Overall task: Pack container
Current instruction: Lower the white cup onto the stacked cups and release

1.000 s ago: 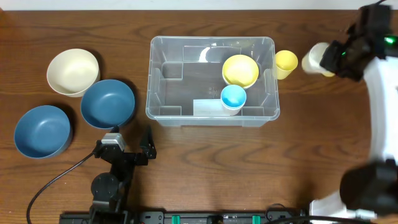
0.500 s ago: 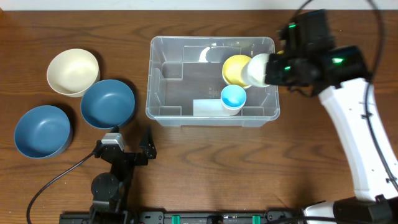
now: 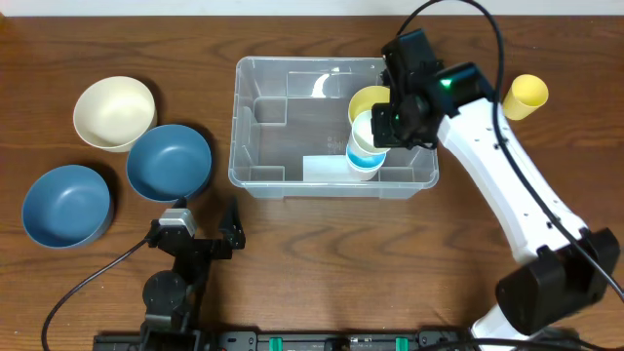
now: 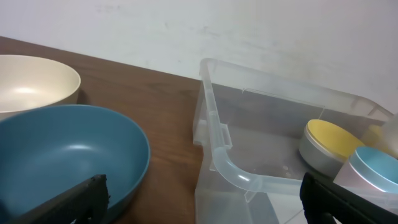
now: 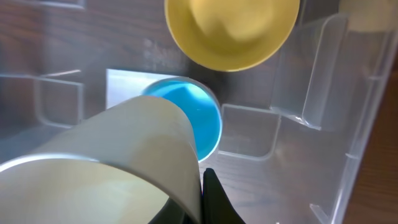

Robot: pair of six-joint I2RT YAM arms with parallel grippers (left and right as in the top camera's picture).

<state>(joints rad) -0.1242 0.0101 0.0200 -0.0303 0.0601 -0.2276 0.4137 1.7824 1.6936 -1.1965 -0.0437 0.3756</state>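
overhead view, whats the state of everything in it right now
container, open-topped, partly packed
yellow bowl, upright inside container
blue cup, upright inside container
cream cup, held over blue cup
right pincer, shut on cream cup
left pincer, open, empty
yellow cups, outside container
cream bowl, upright, unpacked
blue bowls, upright, unpacked

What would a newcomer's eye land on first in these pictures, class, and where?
The right gripper, holding a cream cup over the blue cup inside the clear container, beside a yellow bowl. Next come a cream bowl and two blue bowls left of the container, and two yellow cups on the table to its right.
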